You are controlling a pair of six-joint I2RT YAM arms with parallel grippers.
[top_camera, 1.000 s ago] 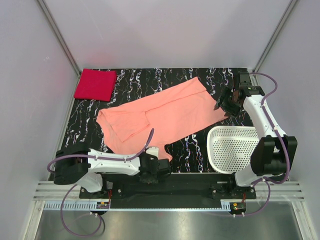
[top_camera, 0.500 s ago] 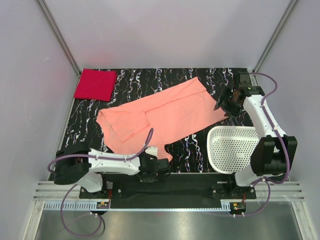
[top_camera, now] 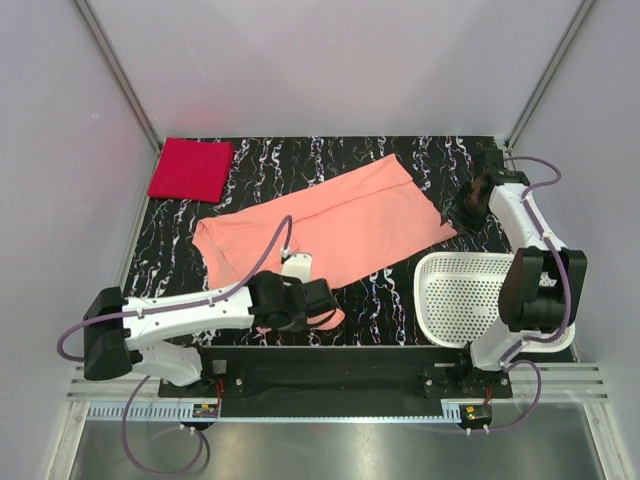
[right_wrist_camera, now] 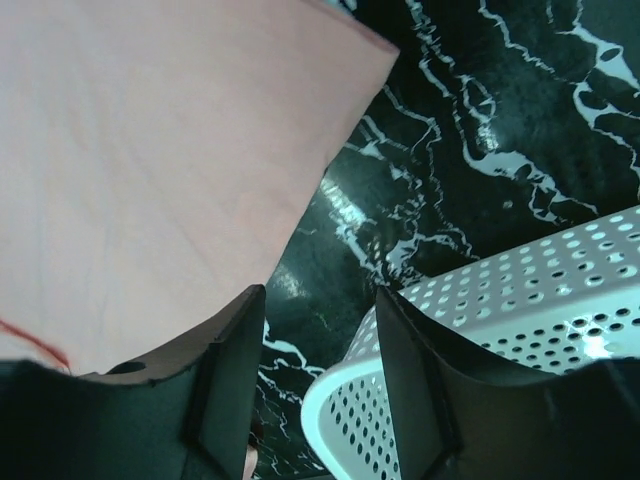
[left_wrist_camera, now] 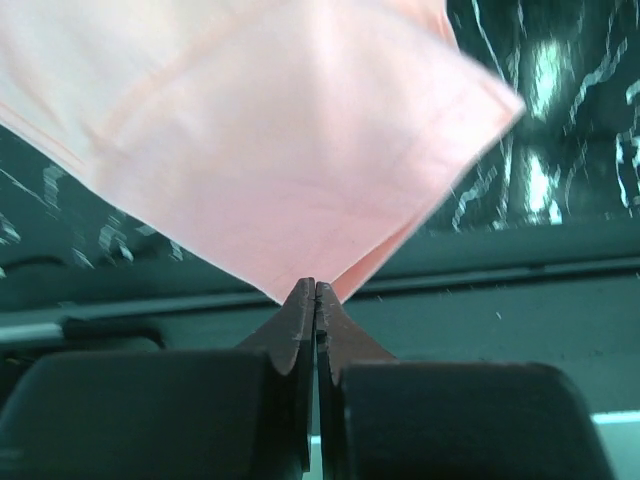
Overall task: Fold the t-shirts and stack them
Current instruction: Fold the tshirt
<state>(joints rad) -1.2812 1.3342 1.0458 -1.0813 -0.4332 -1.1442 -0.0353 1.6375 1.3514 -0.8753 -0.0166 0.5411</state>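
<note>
Overhead view first: left gripper [top_camera: 318,303] has come forward off its base and now holds up the near corner of the salmon tee [top_camera: 330,220]; the rest of that shirt lies spread and unfolded on the table [top_camera: 390,290], beyond those fingers and out to their right. The right gripper [top_camera: 468,207] has backed away from the tee's right-hand corner, which now lies flat just to its left; the basket [top_camera: 460,300] stands on its near side. The red tee [top_camera: 190,168] rests as a neat rectangle at the far left, well apart from both sets of fingers.

Left wrist view: my fingers are clenched together with the pointed tip of the salmon cloth caught between them; the fabric fans out ahead of the tips.

Right wrist view: the fingers stand released, with only bare table between them; the tee's edge runs just outside one finger and the basket rim just outside the other.

I read this as a change of hands; the right has let go and the left has taken a corner, so the salmon fold is only starting. The pinch is on the very tip; I judge it could slip if I pull quickly.
</note>
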